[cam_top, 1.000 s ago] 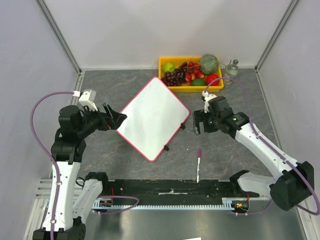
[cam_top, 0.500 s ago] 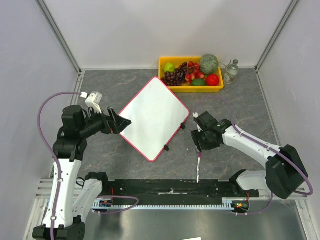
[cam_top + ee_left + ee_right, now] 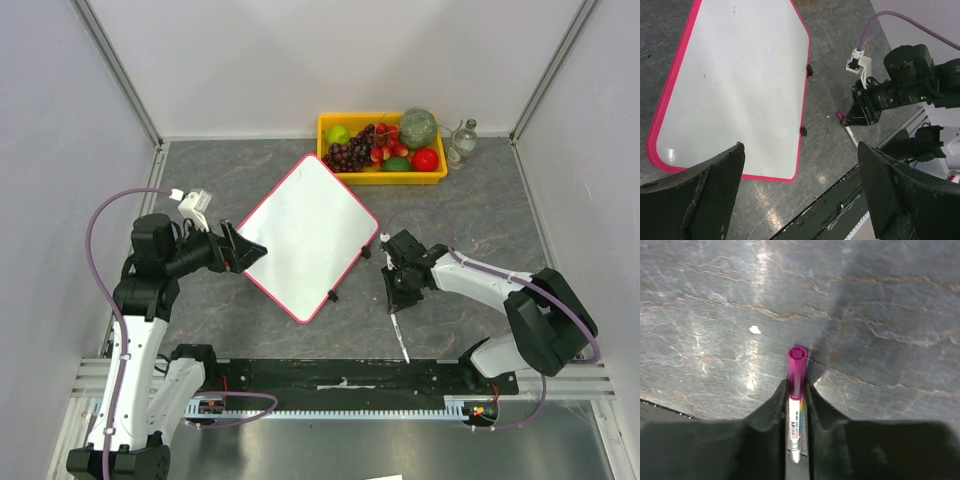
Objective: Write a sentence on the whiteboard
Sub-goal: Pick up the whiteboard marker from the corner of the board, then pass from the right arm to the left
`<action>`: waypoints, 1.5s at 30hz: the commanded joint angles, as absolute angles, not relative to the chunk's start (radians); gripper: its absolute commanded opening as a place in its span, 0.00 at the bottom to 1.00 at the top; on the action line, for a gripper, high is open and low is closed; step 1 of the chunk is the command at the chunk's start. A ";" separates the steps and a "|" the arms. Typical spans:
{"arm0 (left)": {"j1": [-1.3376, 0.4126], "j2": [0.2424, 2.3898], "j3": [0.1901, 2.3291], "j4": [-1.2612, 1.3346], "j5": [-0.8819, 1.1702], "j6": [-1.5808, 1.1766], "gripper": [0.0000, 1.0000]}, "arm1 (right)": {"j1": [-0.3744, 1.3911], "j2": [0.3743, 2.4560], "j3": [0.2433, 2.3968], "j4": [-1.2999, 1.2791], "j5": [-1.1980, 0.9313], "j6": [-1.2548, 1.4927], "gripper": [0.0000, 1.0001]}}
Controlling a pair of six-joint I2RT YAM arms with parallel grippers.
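The whiteboard [image 3: 305,235] lies flat and turned like a diamond in the middle of the table, with a pink-red rim; the left wrist view shows its white face [image 3: 735,85]. No sentence is in view on it. My right gripper [image 3: 397,297] is low on the table to the board's right, shut on a marker [image 3: 797,365] with a magenta cap and a white barrel. The barrel [image 3: 401,340] sticks out toward the near edge. My left gripper [image 3: 245,250] hovers open at the board's left corner, and nothing sits between its fingers [image 3: 705,190].
A yellow tray [image 3: 380,180] of fruit stands at the back, with a small glass bottle [image 3: 463,140] to its right. Two black clips [image 3: 364,252] sit on the board's right edge. A black rail [image 3: 330,375] runs along the near edge.
My right gripper dropped to the table and shut on the marker, whose barrel has swung a little. The left gripper edged right toward the board.
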State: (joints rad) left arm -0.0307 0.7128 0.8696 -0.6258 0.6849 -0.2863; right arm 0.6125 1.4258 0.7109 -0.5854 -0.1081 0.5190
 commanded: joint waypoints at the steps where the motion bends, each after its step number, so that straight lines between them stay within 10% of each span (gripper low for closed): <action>1: -0.041 0.721 0.902 -0.595 0.707 -0.264 0.98 | 0.617 1.497 0.701 -0.477 -0.120 0.546 0.12; 4: -0.061 0.722 0.931 -0.595 0.709 -0.253 0.98 | 0.618 1.505 0.750 -0.468 -0.095 0.552 0.00; 34: -0.844 1.397 1.319 -0.134 0.515 -0.379 0.89 | 0.492 0.844 1.088 -0.304 0.038 0.765 0.00; 40: -0.873 1.459 1.350 -0.080 0.555 -0.393 0.77 | 0.491 0.828 1.092 -0.304 0.044 0.773 0.00; 45: -0.873 1.479 1.355 -0.078 0.560 -0.396 0.34 | 0.491 0.831 1.094 -0.304 0.049 0.779 0.00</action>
State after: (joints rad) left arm -0.8669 1.4738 1.3067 -0.1421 0.5343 -0.3725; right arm 0.4934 0.8337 1.0718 -0.3355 0.0284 0.7597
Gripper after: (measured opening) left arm 0.517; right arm 0.022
